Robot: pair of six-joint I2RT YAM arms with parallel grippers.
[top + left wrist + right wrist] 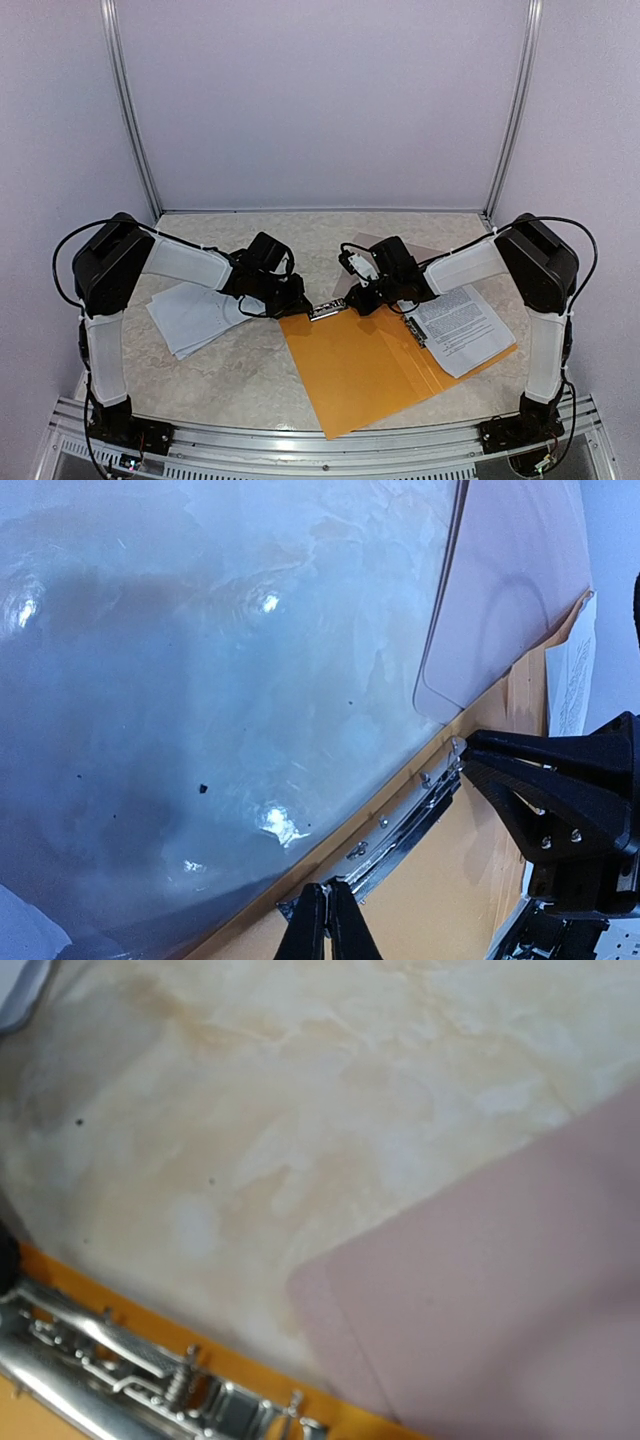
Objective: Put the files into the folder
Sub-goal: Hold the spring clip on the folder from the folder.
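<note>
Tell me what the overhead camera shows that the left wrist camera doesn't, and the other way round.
Only overhead: the back wall and the loose stack of files spread on the table left of the orange folder. Only left wrist: the left end effector seen shut. Both: the folder, the clip, the translucent cover, a printed sheet on the folder, and an end effector at each end of the clip.
</note>
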